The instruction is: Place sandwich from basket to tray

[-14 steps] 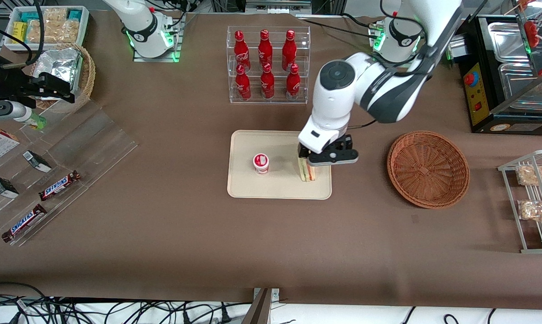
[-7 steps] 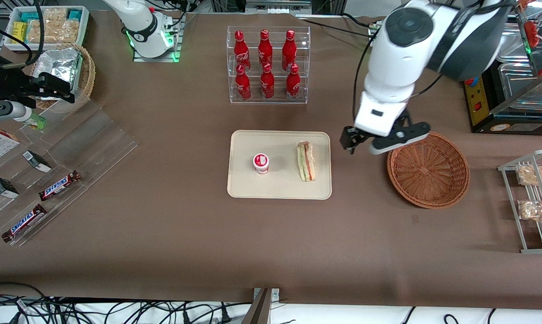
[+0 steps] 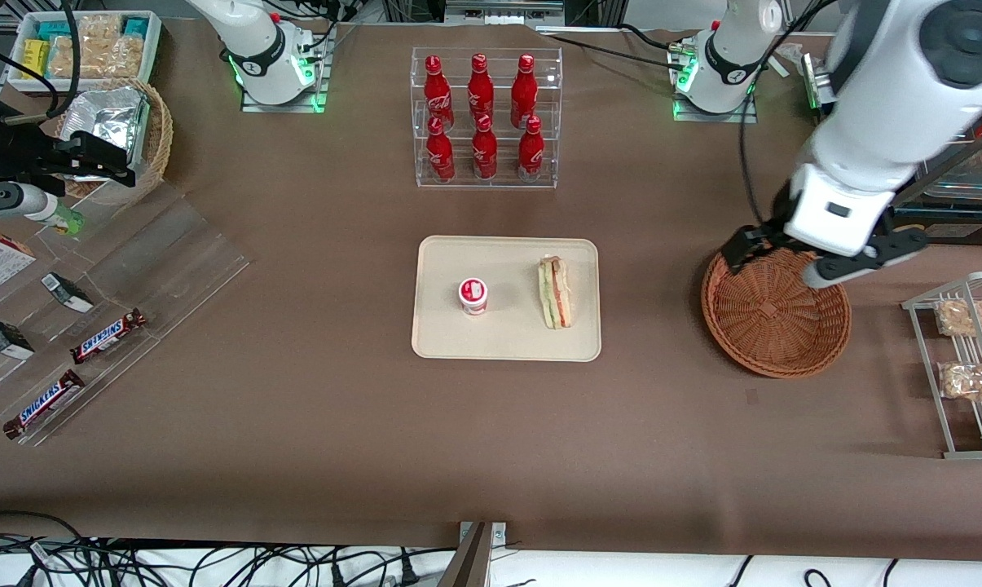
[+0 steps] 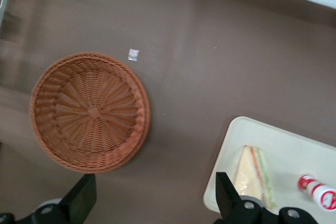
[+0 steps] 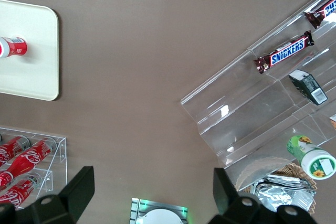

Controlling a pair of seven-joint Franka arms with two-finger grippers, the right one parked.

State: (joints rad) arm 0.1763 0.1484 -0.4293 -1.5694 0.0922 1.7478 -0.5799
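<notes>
Brown table, sandwich now lying released on tray beside small cup, gripper pulled away, fingers spread and holding nothing, above bare basket, placement seemingly done.

Looks straight down on brown table covering. Catches one rounded end of the cream tray, with a small red-and-white cup lying on it. Shows red cola bottles inside a clear rack. Takes in a stepped clear acrylic display holding two Snickers bars, a small dark packet and a green-capped bottle. Includes foil bag in tan wicker basket, well apart from the tray.
</notes>
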